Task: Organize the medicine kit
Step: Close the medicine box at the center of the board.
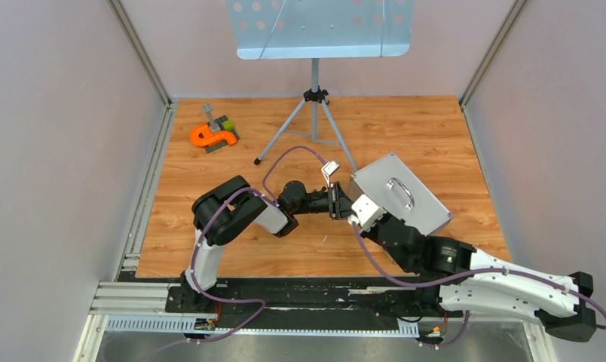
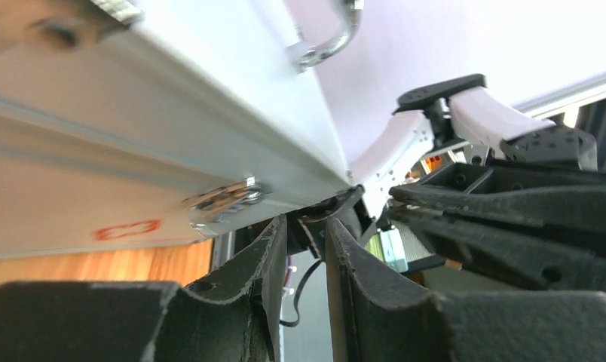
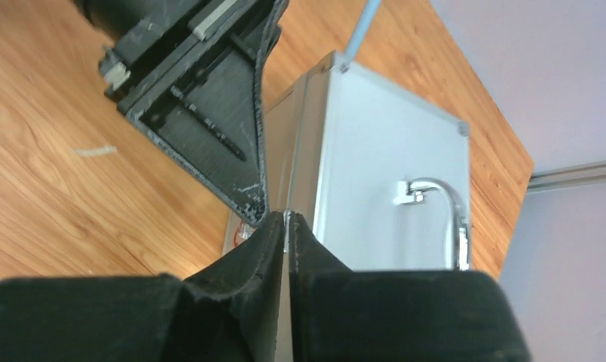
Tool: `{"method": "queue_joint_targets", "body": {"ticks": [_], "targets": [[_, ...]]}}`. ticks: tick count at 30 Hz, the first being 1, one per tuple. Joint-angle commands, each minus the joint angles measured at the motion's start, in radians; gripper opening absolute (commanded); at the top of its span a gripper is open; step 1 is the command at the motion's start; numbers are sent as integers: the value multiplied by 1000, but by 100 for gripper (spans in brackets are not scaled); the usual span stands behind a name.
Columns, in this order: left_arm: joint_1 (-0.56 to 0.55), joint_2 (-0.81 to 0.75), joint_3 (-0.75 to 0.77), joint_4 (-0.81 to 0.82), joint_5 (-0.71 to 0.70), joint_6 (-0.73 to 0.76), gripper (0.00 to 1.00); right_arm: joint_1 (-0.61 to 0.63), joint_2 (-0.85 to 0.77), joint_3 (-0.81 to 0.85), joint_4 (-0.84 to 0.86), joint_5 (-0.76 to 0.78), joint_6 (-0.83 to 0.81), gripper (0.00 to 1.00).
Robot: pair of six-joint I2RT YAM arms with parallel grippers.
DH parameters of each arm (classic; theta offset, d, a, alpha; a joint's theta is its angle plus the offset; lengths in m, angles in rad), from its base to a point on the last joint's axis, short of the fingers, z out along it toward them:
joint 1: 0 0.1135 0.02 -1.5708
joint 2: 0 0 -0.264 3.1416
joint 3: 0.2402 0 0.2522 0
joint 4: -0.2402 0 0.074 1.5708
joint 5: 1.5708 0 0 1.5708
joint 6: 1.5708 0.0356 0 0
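While the right hand [image 3: 285, 219] moves, closed, beside the medicine kit [image 1: 379, 181], the left hand [image 2: 306, 226], slightly open and empty, should steady its lid edge

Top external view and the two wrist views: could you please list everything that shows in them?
medicine kit: one, silver-grey, on the table right of centre, lid down
handle: one, shiny metal, on the kit's upper face
stand: one, grey tripod carrying a pale blue perforated panel, far edge, middle
clamp-like object: one, orange with grey and green parts, far left corner
table: one, wood-grain top
left arm: one, black and white, reaching to the kit's near-left corner, jaws slightly apart
right arm: one, black and white, reaching to the same corner, jaws all but closed beside the kit's edge
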Motion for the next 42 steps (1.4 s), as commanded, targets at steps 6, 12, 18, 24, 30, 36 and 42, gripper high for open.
{"method": "queue_joint_targets", "body": {"ticks": [6, 12, 18, 24, 30, 36, 42], "targets": [[-8, -59, 68, 134, 20, -29, 33, 7, -2, 240, -25, 44, 199, 31], [-5, -58, 68, 135, 24, -32, 33, 5, 9, 281, -8, 17, 499, 25], [11, -70, 60, 124, 27, -29, 33, 5, -28, 220, -104, 124, 907, 13], [35, -110, 48, 113, 36, -22, 33, 5, 22, 247, -354, 124, 1130, 3], [115, -176, 8, 75, 35, -17, 32, 3, 162, 243, -443, 106, 1237, 0], [158, -240, -59, -56, 21, 64, 31, -18, 265, 236, -483, 143, 1283, 0], [159, -224, -90, -42, 9, 60, 31, -75, 314, 227, -445, 134, 1218, 0]]}}
